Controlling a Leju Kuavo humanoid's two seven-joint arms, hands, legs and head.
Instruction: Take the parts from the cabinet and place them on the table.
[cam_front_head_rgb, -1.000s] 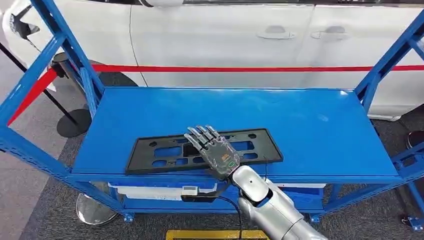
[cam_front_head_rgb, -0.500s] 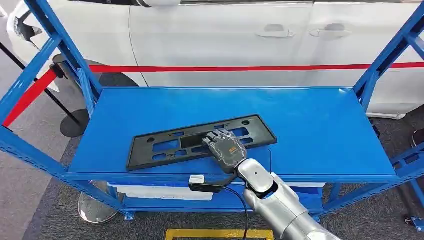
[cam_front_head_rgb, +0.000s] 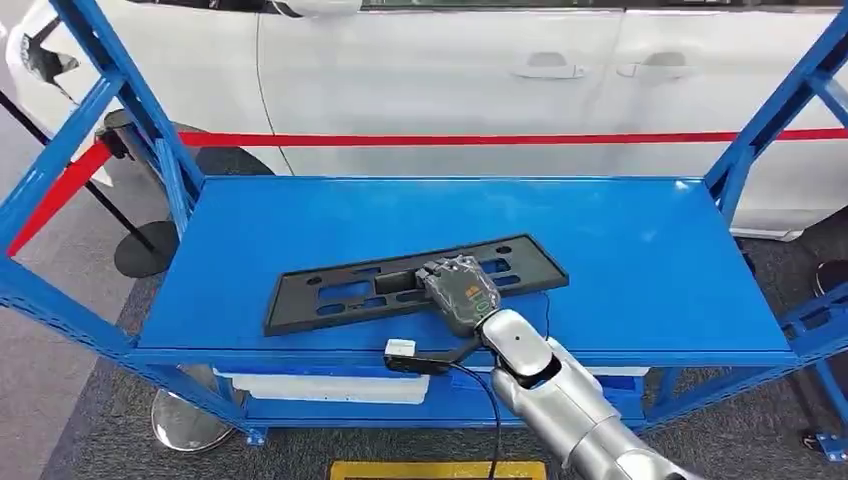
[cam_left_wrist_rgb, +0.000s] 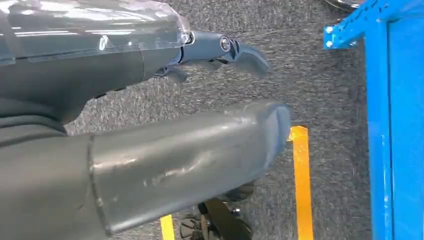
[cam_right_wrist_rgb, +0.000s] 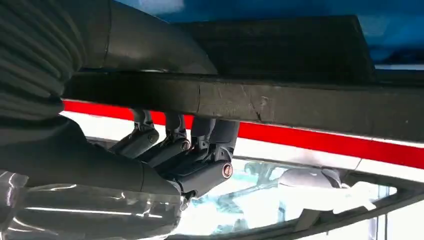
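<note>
A long black plastic frame with cut-outs (cam_front_head_rgb: 340, 290) lies slantwise on the blue top shelf (cam_front_head_rgb: 620, 260) of the cabinet, its right end further back. My right hand (cam_front_head_rgb: 458, 290) grips it near the middle of its near edge. In the right wrist view the fingers (cam_right_wrist_rgb: 190, 150) curl over one face of the frame (cam_right_wrist_rgb: 280, 105) and the thumb lies against the other. My left hand (cam_left_wrist_rgb: 150, 125) hangs over grey carpet, thumb and fingers apart, holding nothing.
Blue uprights (cam_front_head_rgb: 130, 100) flank the shelf on both sides. A white car (cam_front_head_rgb: 450, 70) and red barrier tape (cam_front_head_rgb: 500, 138) stand behind it. A white part (cam_front_head_rgb: 320, 385) lies on the lower shelf. A yellow floor line (cam_left_wrist_rgb: 302, 190) runs beside the cabinet's foot.
My right hand's fingers, spread flat on the frame a second ago, have curled onto it. The frame has turned and shifted right, its right end now further back.
</note>
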